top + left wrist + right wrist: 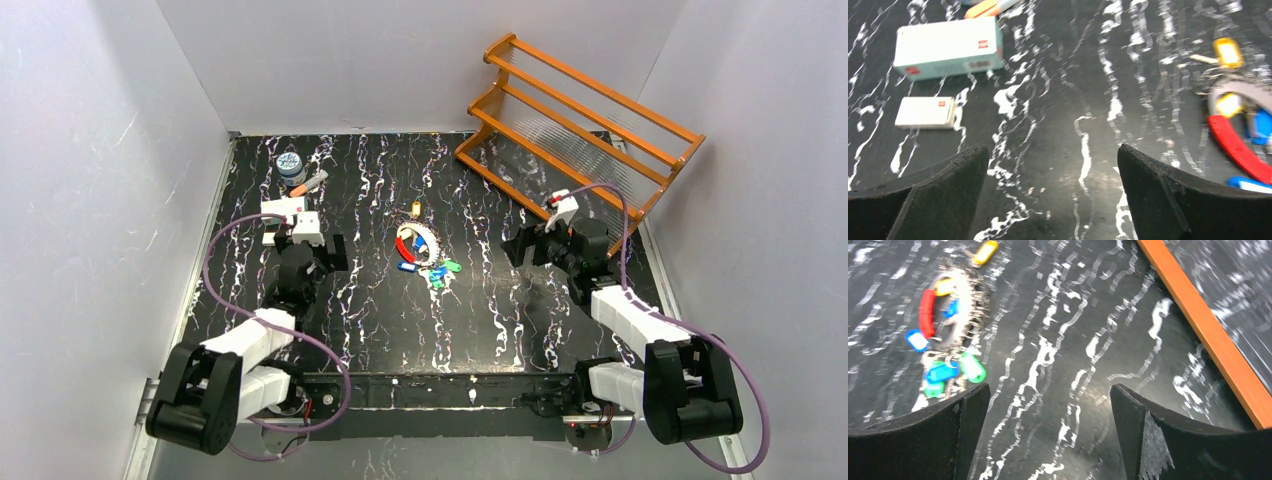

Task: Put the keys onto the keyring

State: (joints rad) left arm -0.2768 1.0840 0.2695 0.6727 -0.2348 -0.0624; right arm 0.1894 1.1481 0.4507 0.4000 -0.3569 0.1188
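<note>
The left gripper [338, 252] hovers low over the black marbled table [480, 330], jaws spread as wide as they go and holding nothing, with 2 white boxes [948, 47] lying apart on the far side of it. The keyring [418, 243] lies flat at mid-table, off to this gripper's right and well apart from both fingers. Its cluster runs from a lone yellow tag [416, 210] at the far end down to a bunch of blue and green tags [437, 270] at the near end, so the long axis points roughly away from the arms. Silver keys [975, 315] show as a blur around the ring; whether any is threaded cannot be told. The right gripper [518, 247] faces the ring from the other side, equally wide open and empty, an orange wooden rack [580, 120] behind it. The ring sits about midway between the 2 arms, the left perhaps slightly nearer, so either would have to reach inward to it.
</note>
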